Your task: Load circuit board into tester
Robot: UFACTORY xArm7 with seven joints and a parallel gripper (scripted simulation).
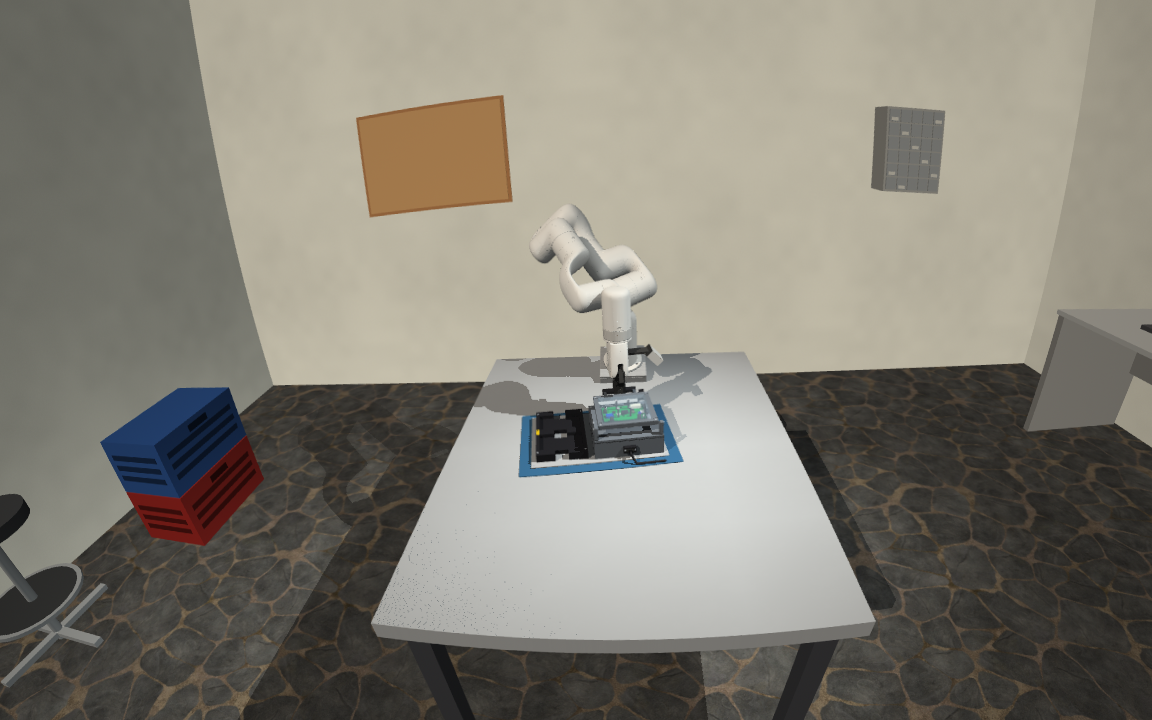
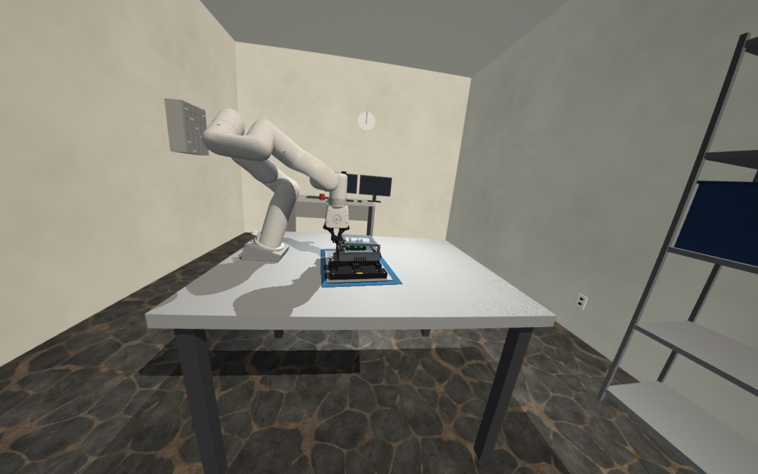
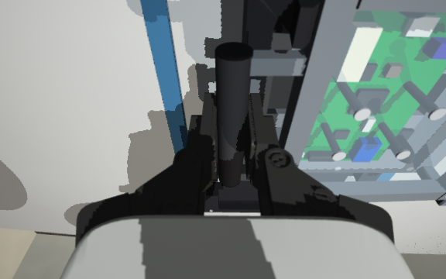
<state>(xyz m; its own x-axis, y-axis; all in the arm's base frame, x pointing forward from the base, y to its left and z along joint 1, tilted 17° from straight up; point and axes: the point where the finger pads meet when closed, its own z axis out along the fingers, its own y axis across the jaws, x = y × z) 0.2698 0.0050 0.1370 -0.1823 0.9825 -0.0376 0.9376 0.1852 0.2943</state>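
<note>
The green circuit board (image 1: 623, 411) (image 2: 358, 248) (image 3: 325, 116) lies inside the grey tester (image 1: 625, 440) (image 2: 358, 257) and shows through the clear lid (image 3: 316, 77). The lid lies low over the tester, nearly flat. My gripper (image 1: 619, 380) (image 2: 337, 238) (image 3: 231, 112) is at the tester's side toward the arm's base. It is shut on the lid's dark round handle (image 3: 233, 62). I cannot tell whether the latch hook is over the lid's edge. The black tray (image 1: 559, 436) (image 2: 358, 272) stands beside the tester, and no board shows in it.
Tester and tray stand on a blue mat (image 1: 593, 463) (image 2: 326, 276) (image 3: 161, 58) on the white table (image 1: 616, 555) (image 2: 429, 294). A short black cable (image 1: 632, 456) sticks out at the tester's side away from the arm.
</note>
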